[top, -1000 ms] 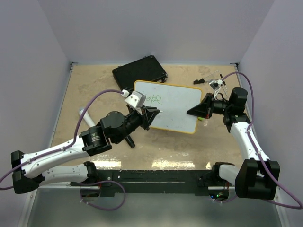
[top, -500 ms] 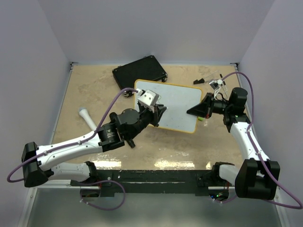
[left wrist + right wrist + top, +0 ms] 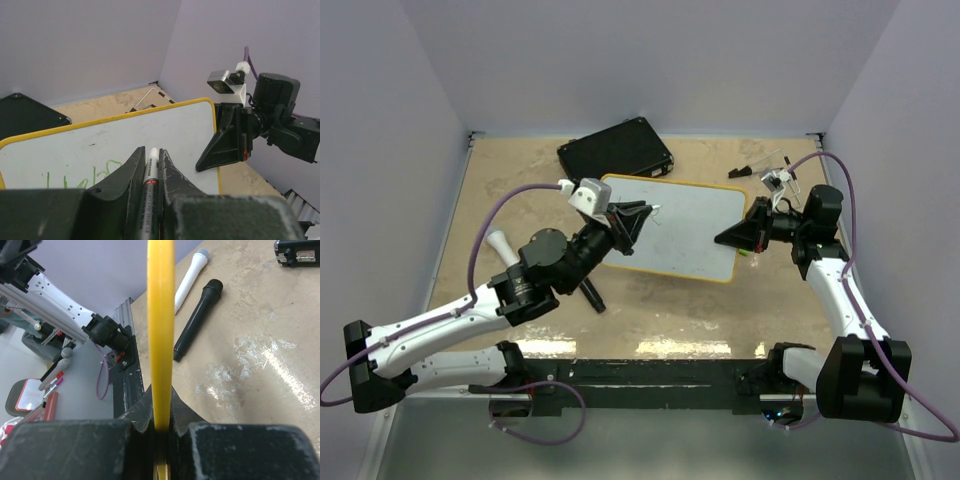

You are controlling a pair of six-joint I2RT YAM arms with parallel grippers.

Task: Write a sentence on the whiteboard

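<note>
The whiteboard [image 3: 695,240], white with a yellow rim, is held tilted above the table, and my right gripper [image 3: 725,238] is shut on its right edge. The right wrist view shows that rim [image 3: 160,330] edge-on, clamped between the fingers of the right gripper [image 3: 161,407]. My left gripper [image 3: 638,215] is shut on a white marker [image 3: 150,175], whose tip points at the board's face [image 3: 165,130] near its upper left. Green strokes of the sentence [image 3: 90,176] lie on the board left of the left gripper [image 3: 151,152]. In the top view the gripper hides most of them.
A black case [image 3: 616,147] lies behind the board's left corner. On the table to the left are a black pen-like piece [image 3: 592,295] and a white-and-grey one [image 3: 502,245]. Small dark and clear items [image 3: 760,170] sit at the back right.
The left gripper with the marker swung right over the board, then came back left and farther up the board. The right arm and the board stayed still.
</note>
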